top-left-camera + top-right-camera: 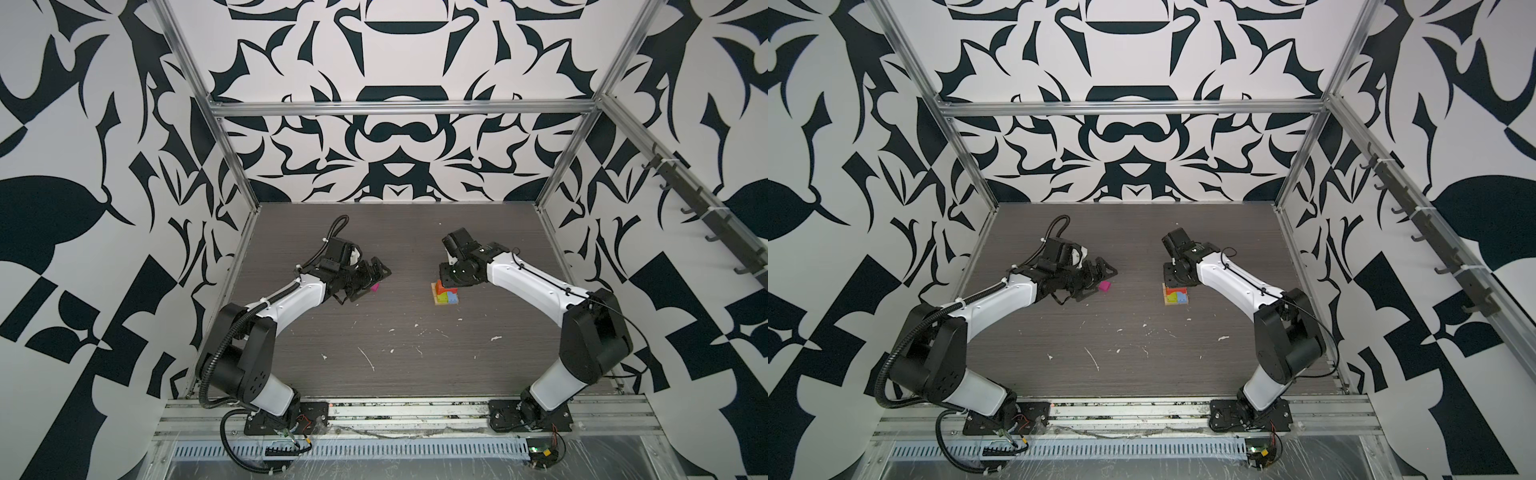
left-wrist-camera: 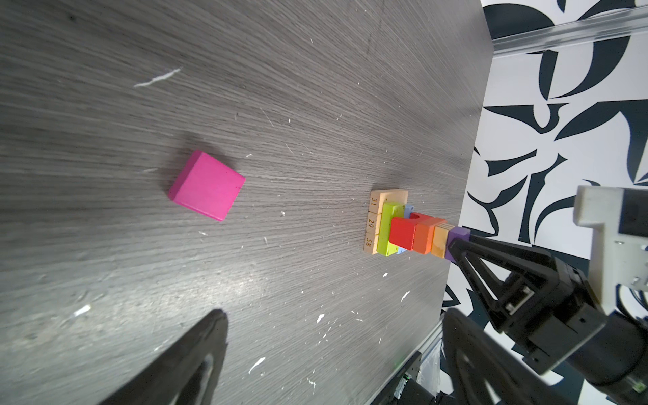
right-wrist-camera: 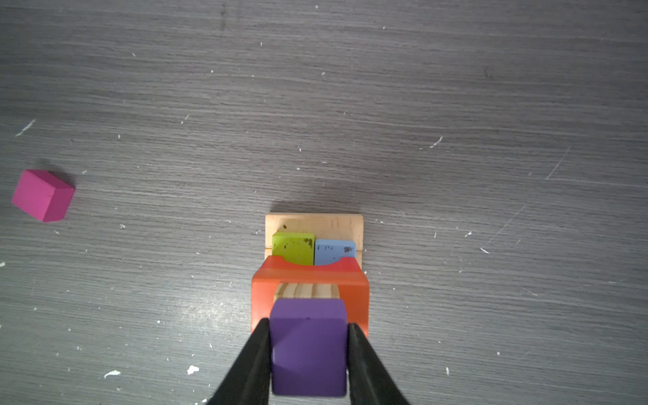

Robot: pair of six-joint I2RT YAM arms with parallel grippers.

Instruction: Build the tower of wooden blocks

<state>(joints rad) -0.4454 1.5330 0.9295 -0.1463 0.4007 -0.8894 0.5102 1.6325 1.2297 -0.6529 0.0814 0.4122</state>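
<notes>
**A:** Start at the left. What is that arm doing?

**B:** The left claw [image 2: 333,312] is spread wide and holds nothing. It sits low over the counter [image 1: 395,332]. The magenta cube [image 2: 207,186] lies loose on the counter just ahead of its fingers, left of centre and well apart from the stack.

**A:** And the stack itself?

**B:** The wood block tower [image 2: 403,231] stands right of centre. At the bottom is the tan plank base [image 3: 314,222]. On it are the lime green block [image 3: 292,247] and the light blue block [image 3: 335,250], side by side. Above those come the red block [image 3: 308,269], the orange block [image 3: 259,298] and the ridged tan square [image 3: 306,291].

**A:** And the right arm?

**B:** The right claw [image 3: 308,324] comes down from above and is closed on the purple cube [image 3: 308,364], one finger on each side face. The cube is at the top of the stack, right at the ridged square. I cannot tell whether it rests there fully or is a touch above.

**A:** So how far along?

**B:** Nearly done, I'd judge. The purple cube has yet to be let go, and the magenta cube has yet to be fetched and set on top.
</notes>
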